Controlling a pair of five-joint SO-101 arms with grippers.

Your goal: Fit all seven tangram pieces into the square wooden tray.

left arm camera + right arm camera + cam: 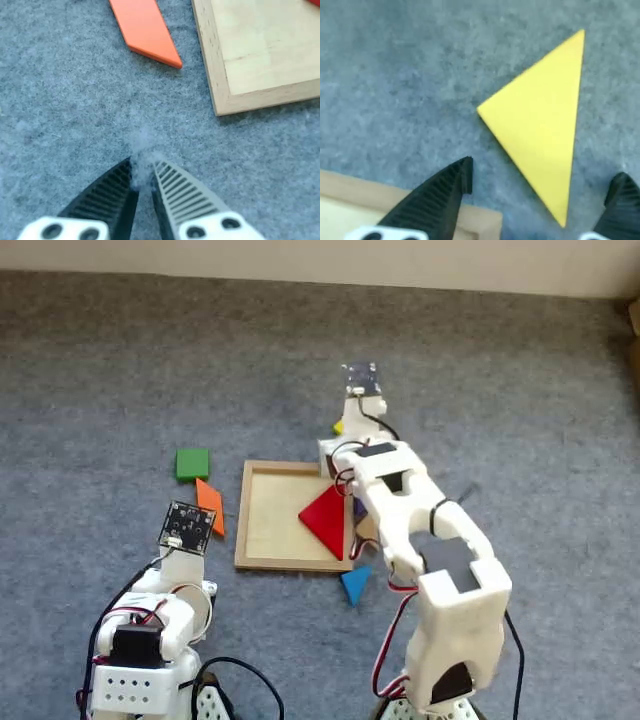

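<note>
your right gripper (540, 182) hangs with its fingers wide apart, one on either side of a point of the yellow triangle (545, 125). you cannot tell whether either finger touches it. that piece lies flat on the grey carpet (130, 360), just outside the far right corner of the wooden tray (243, 525), and a thin strip of carpet separates it from the rim. the right arm (400, 480) reaches over the tray's right edge and covers part of that side.

your left gripper (142, 167) has its fingers drawn together with a bare slit between them, holding nothing. it sits low over bare carpet, near the tray's near left corner. ahead of it the orange parallelogram (147, 30) lies beside the tray's left rim, with a band of carpet between the two. in the high view the green square (192, 462) sits just beyond the orange piece, farther from the tray. wide carpet opens to the far side and to the left of those pieces.

inside the tray, the red triangle (326, 520) lies flat with its long edge along the right rim. bare wood shows across the left part of the tray floor. the blue triangle (355, 585) rests on the carpet just outside the near right corner, apart from the rim.
</note>
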